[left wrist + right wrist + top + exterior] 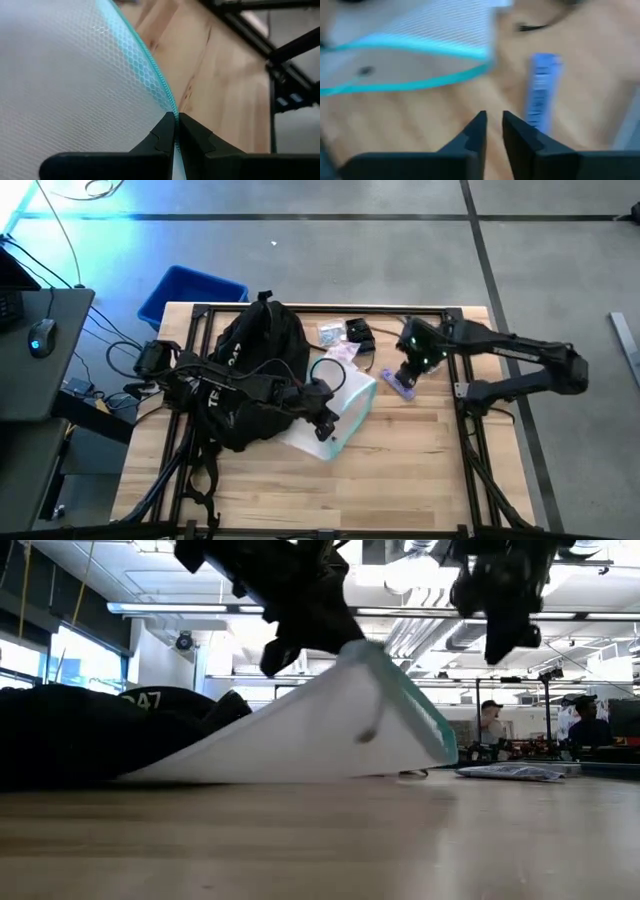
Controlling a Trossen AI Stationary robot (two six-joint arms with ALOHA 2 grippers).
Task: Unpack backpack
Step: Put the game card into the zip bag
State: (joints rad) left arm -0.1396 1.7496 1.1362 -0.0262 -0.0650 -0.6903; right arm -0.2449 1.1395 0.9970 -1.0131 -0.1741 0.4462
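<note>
The large black backpack (250,375) lies on the left half of the table, and my left arm reaches across it. My left gripper (325,427) is shut on a white mesh pouch with a teal zipper edge (345,412), which lies just right of the backpack. In the low view the pouch (330,730) slopes up from the table toward the gripper. My right gripper (410,370) hovers above a flat purple-blue packet (398,385) that lies on the table. Its fingers (494,125) stand a narrow gap apart with nothing between them. My left gripper pinches the pouch's teal zipper edge (167,102) between its two fingers, which lie across that edge. The held end (400,690) is lifted off the table, and the pouch's other end (180,768) rests on the wood beside the backpack.
Small packets (330,332), a black item (358,332) and a pink one (343,352) lie near the table's far edge. A blue bin (190,292) stands on the floor beyond the far left corner. Bare wood shows along the near side (400,480).
</note>
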